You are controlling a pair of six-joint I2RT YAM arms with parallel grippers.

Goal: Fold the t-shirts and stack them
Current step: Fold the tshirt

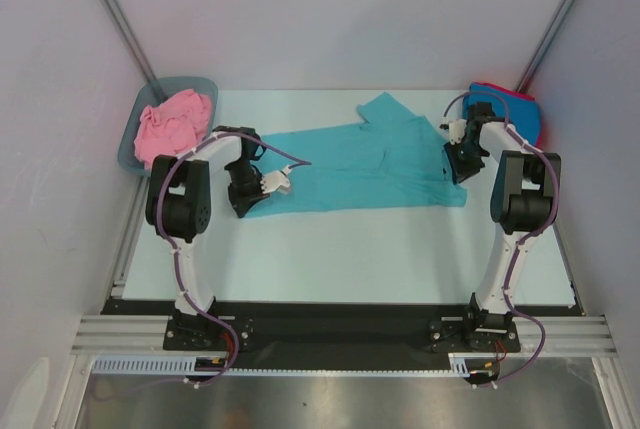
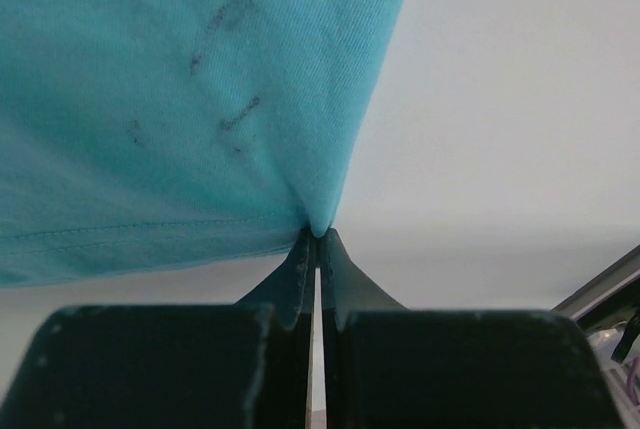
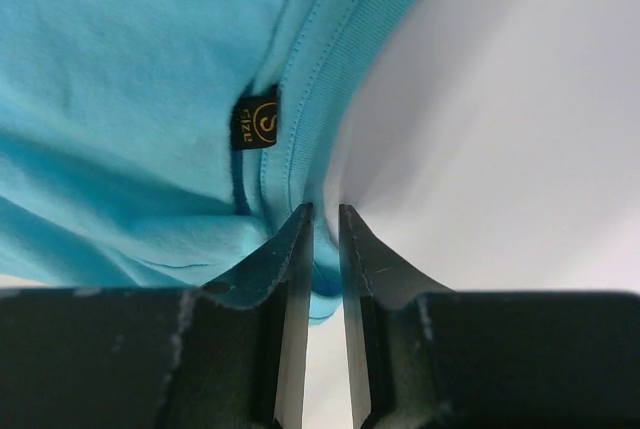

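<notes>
Stretching across the middle of the table (image 1: pixel 350 249), the teal t-shirt (image 1: pixel 370 164) lies spread between both arms. The left gripper (image 2: pixel 318 244) pinches its left edge, jaws pressed together on cloth. The right gripper (image 3: pixel 325 224) is at the collar, not yet gripping, near the size label (image 3: pixel 255 124), jaws narrow. The pink t-shirt (image 1: pixel 175 121) sits bunched in the tub (image 1: pixel 128 144), far left.

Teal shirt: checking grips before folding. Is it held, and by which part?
The teal shirt is held once: left gripper at a hem corner; right gripper is still part open at the collar beside the size tag.
</notes>
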